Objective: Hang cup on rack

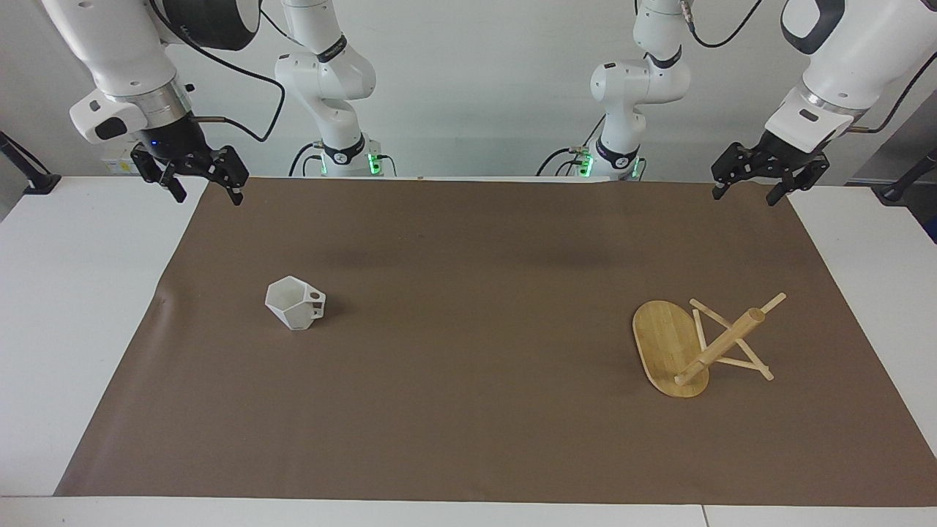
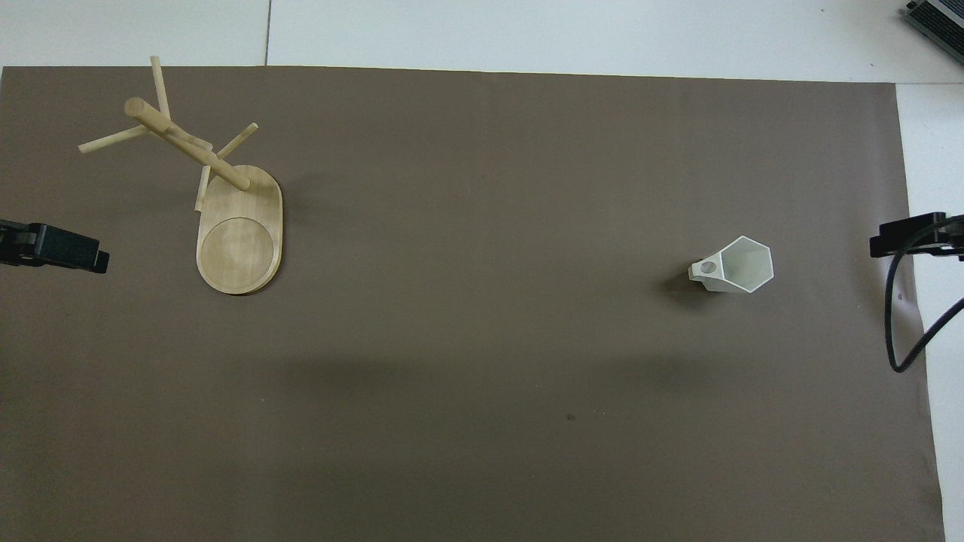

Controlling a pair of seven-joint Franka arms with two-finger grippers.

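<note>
The white faceted cup (image 1: 295,302) (image 2: 734,265) stands upright on the brown mat toward the right arm's end of the table, its pierced handle pointing toward the table's middle. The bamboo rack (image 1: 692,348) (image 2: 237,226) stands on its oval base toward the left arm's end, post and pegs bare. My right gripper (image 1: 207,196) hangs open and empty over the mat's side at its end of the table, well away from the cup. Over the mat's opposite side, my left gripper (image 1: 745,196) is open and empty too, well away from the rack.
A brown mat (image 1: 468,424) covers most of the white table (image 1: 66,329). A black cable (image 2: 900,331) loops down from the right arm over the mat's edge. Only the cup and rack stand on the mat.
</note>
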